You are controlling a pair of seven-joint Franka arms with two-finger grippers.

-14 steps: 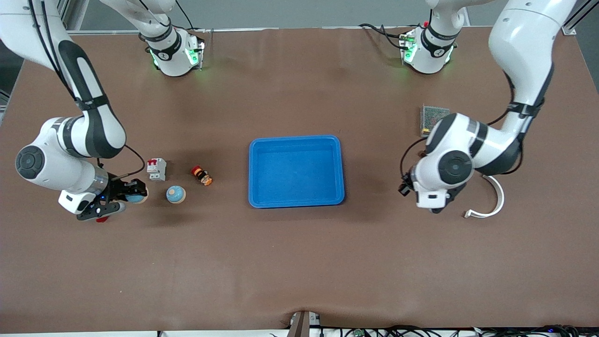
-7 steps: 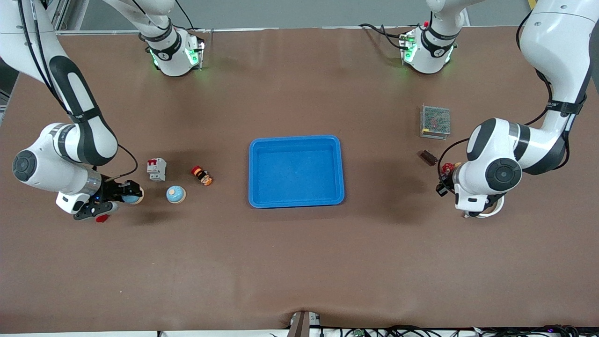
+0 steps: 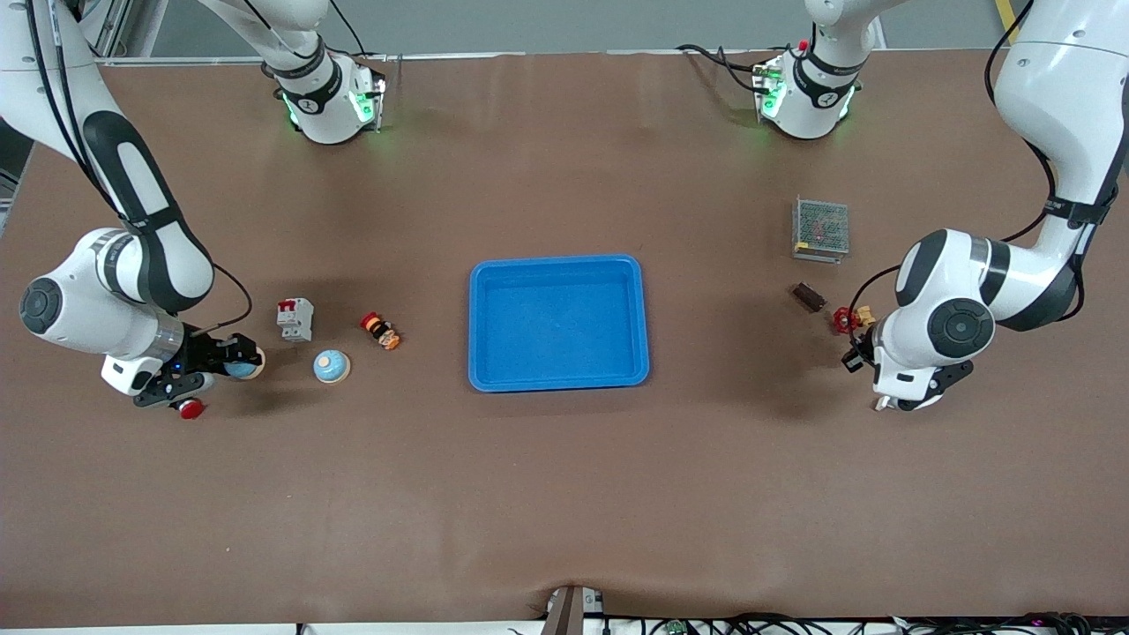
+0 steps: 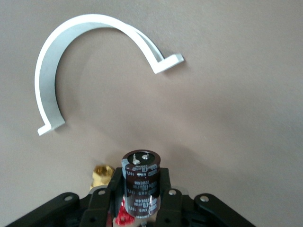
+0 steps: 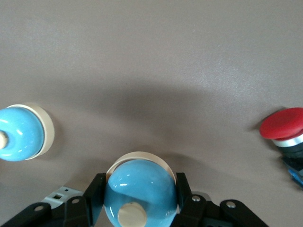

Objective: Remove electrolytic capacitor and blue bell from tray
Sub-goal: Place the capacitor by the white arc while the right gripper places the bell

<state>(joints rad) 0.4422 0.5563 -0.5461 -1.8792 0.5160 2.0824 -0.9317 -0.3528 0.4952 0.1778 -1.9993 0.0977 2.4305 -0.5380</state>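
Now both grippers grip their loads.
Left gripper point(image 4: 140, 201) clamps the capacitor point(image 4: 140, 185) at the blue tray's point(image 3: 558, 265) three o'clock; right gripper point(image 5: 140, 201) pinches a blue bell point(image 5: 138, 191) at nine o'clock.

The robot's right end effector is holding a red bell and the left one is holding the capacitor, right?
Not quite: the bell in the right end effector is blue, as the right wrist view shows. The left end effector does hold the capacitor.
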